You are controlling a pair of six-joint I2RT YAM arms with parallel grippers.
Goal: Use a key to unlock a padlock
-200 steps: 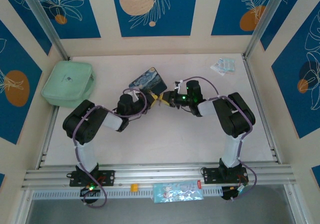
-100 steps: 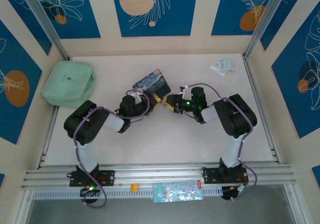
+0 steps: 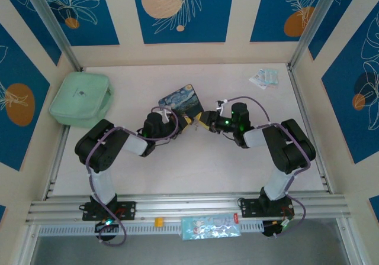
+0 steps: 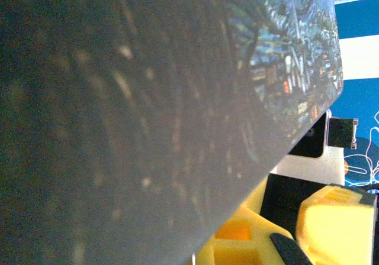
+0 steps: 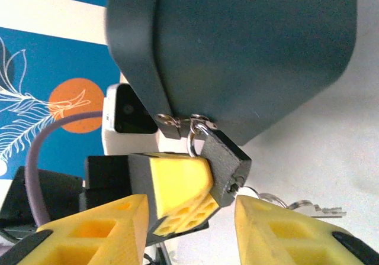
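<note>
- Since the padlock (image 5: 228, 167) is small, rigid and dangles off the tin (image 5: 249, 46) mid-counter (image 3: 207, 164), I'd pinch its flat body.
- Thin, slippery keys hang from its keyhole.
- My right tool (image 5: 190, 209) gapes empty around it; left tool (image 4: 284, 229), can't tell.

Robot lab cell: aluminium rails (image 3: 189, 204) frame a table (image 3: 195, 167), patterned panels (image 3: 204, 16) around.

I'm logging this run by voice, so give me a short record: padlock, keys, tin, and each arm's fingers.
padlock: hangs by its shackle from the tin's hasp ring
keys: ringed bunch at the padlock's keyhole end; one looks inserted
tin: tilted, hasp side facing the right wrist camera
right fingers: open, flanking the space below the padlock
left fingers: one beside the padlock; grip hidden
</note>
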